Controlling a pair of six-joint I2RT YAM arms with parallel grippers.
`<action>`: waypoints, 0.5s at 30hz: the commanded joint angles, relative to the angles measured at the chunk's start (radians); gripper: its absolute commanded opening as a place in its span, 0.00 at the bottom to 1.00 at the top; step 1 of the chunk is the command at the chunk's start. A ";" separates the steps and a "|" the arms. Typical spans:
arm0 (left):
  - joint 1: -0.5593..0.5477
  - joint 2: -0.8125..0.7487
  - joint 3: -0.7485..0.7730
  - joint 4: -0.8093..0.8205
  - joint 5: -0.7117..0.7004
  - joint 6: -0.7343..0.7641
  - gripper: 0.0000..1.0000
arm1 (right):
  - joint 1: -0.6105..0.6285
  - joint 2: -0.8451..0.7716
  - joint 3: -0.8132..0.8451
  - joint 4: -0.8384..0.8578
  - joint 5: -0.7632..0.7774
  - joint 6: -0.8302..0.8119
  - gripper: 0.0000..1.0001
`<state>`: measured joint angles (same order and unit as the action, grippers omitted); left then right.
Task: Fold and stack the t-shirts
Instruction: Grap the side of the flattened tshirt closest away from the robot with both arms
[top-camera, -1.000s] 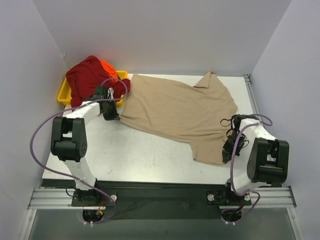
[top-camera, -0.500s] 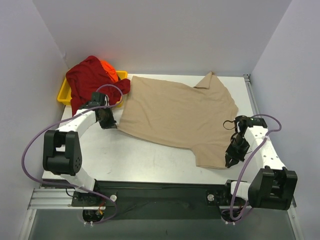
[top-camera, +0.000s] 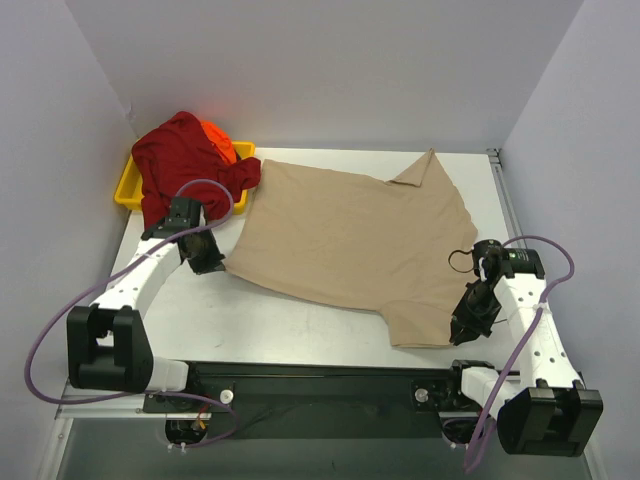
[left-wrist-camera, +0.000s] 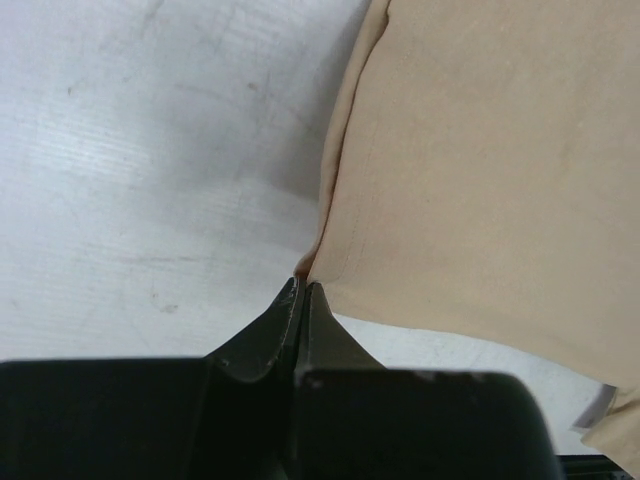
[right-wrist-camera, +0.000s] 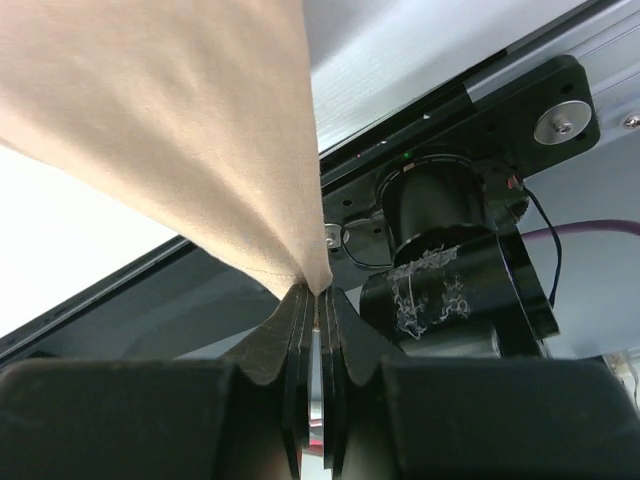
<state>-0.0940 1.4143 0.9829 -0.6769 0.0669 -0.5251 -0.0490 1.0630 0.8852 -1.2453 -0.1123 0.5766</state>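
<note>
Presently: tan t-shirt (top-camera: 350, 240) spread flat on table (top-camera: 250, 315), just right of yellow tray (top-camera: 128, 190). Dark red t-shirt (top-camera: 175, 160) heaped in yellow tray, orange t-shirt (top-camera: 218, 138) tucked behind it. Left claw (top-camera: 215, 262) pinched closed on tan corner nearest yellow tray; right claw (top-camera: 466, 322) pinched closed on corner farthest from it. Cloth judged light, limp, prone to sagging and wrinkling; best held at corners, tension shared evenly.

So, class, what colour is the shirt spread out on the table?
The t-shirt is plain tan; the top external view shows it best.
</note>
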 joint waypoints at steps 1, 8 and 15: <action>0.010 -0.100 -0.036 -0.065 -0.029 -0.036 0.00 | 0.014 -0.049 0.008 -0.149 -0.016 0.026 0.00; 0.008 -0.172 -0.086 -0.058 -0.001 -0.064 0.00 | 0.015 -0.037 0.054 -0.119 -0.027 0.031 0.00; 0.007 -0.054 0.028 -0.001 0.034 -0.050 0.00 | 0.006 0.057 0.155 -0.039 -0.029 0.034 0.00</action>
<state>-0.0944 1.3212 0.9192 -0.7303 0.0822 -0.5732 -0.0383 1.0817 0.9787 -1.2758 -0.1429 0.5987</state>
